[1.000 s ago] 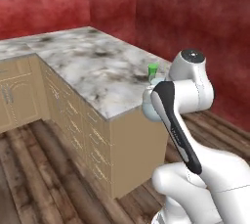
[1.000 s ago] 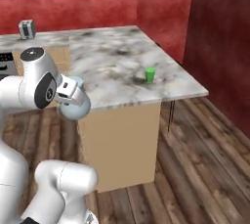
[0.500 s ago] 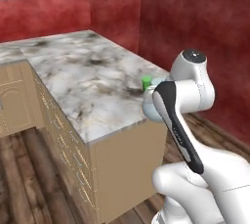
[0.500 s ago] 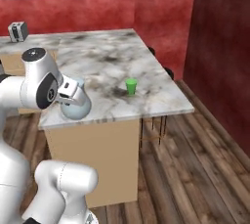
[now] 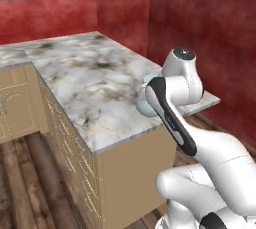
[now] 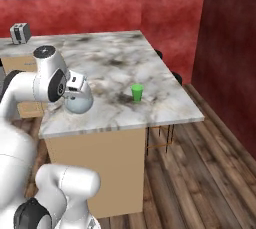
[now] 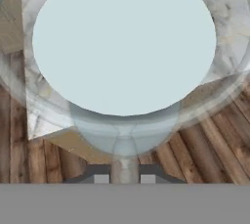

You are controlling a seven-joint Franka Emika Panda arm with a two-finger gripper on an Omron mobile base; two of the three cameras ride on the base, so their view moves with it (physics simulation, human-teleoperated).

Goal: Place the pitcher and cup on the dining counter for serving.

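My gripper [image 7: 124, 176] is shut on the handle of the pitcher [image 7: 124, 42], a pale blue-grey glassy vessel seen from above its mouth. In the right base view the pitcher [image 6: 80, 102] hangs from the hand just over the near left edge of the dining counter [image 6: 115, 68]. From the left base view the pitcher [image 5: 144, 107] peeks out behind my forearm, above the marble dining counter [image 5: 85, 83]. The small green cup [image 6: 137, 92] stands upright on the slab, to the right of the pitcher and apart from it.
A toaster [image 6: 20, 33] sits at the far left back of the marble. Tan cabinets with drawers [image 5: 15, 103] run along the left. Dark stools [image 6: 173, 76] stand at the counter's far right side, near the red wall. Wooden floor lies below the counter's edge.
Both base views have shifted: the base has driven, so the counter now sits closer and more square-on. The pitcher stays in my shut gripper, now over the counter's near edge.
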